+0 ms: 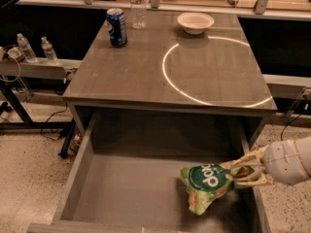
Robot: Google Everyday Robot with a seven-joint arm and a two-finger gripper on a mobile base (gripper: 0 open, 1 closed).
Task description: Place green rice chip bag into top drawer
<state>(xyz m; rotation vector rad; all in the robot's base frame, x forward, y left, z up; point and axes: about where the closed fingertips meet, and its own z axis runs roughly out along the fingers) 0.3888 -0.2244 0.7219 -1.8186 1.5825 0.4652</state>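
Note:
The green rice chip bag (210, 186) hangs tilted inside the open top drawer (80, 171), at its right side near the front, just above the drawer floor. My gripper (241, 173) reaches in from the right over the drawer's right wall and is shut on the bag's right end. The bag's dark-green round logo faces up. The drawer is pulled fully out below the grey table top (141, 67).
On the table stand a blue soda can (116, 27) at the back left, a clear water bottle (138, 6) behind it, and a white bowl (195, 22) at the back right. Two small bottles (34, 47) sit on a side shelf to the left.

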